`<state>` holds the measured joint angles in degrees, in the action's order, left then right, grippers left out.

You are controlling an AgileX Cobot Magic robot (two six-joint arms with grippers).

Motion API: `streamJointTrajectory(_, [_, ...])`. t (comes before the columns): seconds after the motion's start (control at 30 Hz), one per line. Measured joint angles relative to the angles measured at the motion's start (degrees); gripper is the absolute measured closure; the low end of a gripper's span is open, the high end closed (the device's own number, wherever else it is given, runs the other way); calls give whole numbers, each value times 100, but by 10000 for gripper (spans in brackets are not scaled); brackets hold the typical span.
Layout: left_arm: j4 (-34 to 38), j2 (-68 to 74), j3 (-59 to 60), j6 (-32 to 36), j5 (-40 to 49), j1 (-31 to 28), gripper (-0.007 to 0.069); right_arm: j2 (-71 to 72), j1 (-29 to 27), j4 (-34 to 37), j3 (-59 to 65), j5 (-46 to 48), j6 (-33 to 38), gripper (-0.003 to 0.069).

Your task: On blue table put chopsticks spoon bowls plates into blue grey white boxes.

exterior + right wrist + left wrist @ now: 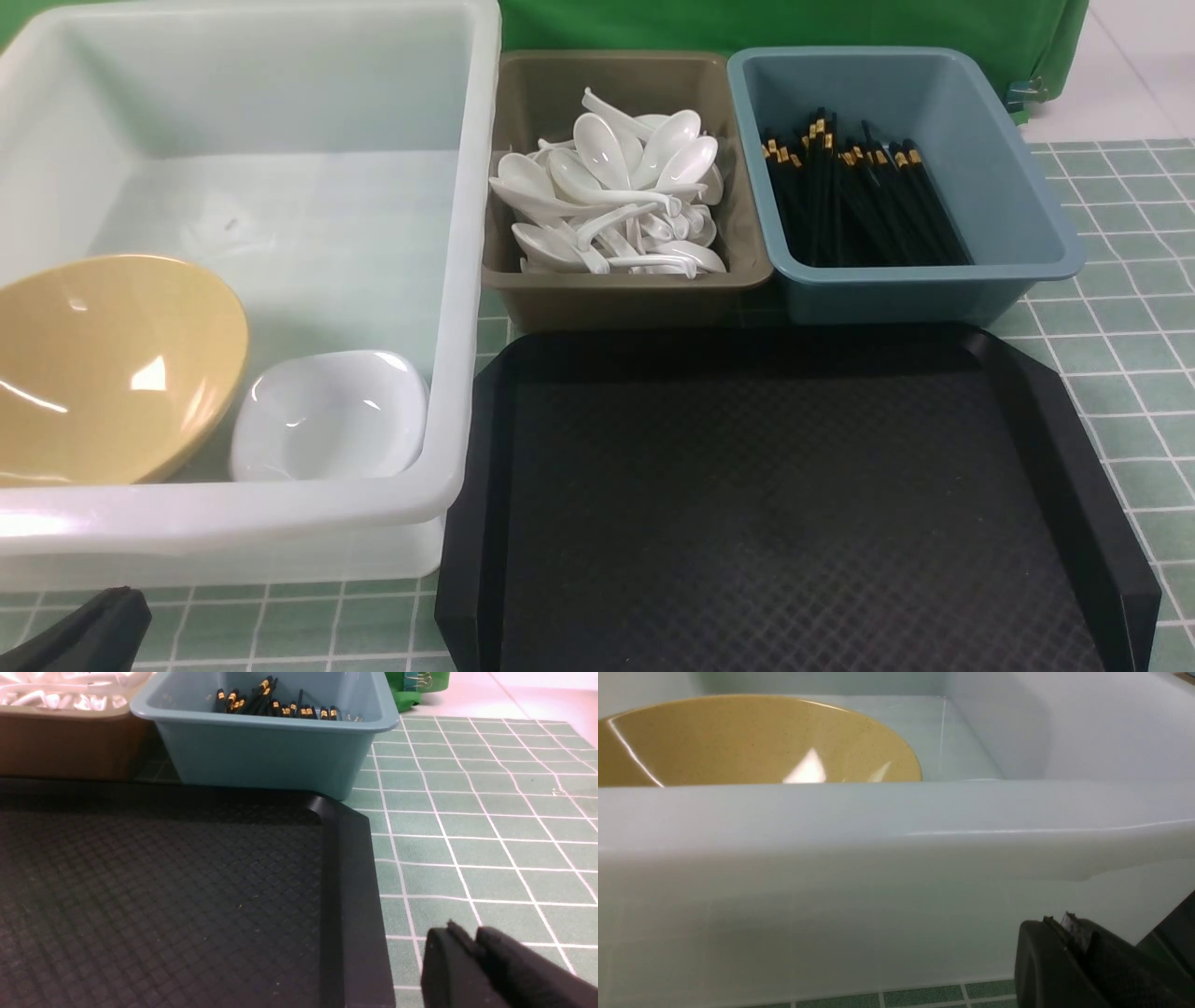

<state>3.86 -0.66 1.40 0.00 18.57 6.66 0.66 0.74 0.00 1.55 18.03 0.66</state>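
**On the blue table, everything sorted into bins**

Front view: chopsticks (854, 191) lie lengthwise in the slate-blue bin (1013, 201), gold ends away.

Left wrist view: left gripper (1069, 933) closed, empty, beside the white tub (878, 868).

Right wrist view: right gripper (472, 947) nearly closed, empty.

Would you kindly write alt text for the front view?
Three filled bins stand beside and behind a black tray: a white tub holding a tan bowl and white plate, a grey box of spoons, a blue box of chopsticks.
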Motion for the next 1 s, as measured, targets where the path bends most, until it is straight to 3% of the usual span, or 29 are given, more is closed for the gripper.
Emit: streamJointTrajectory(1.0, [14,0,0,42,0,0,622,0,-5,0,0,0,0,510])
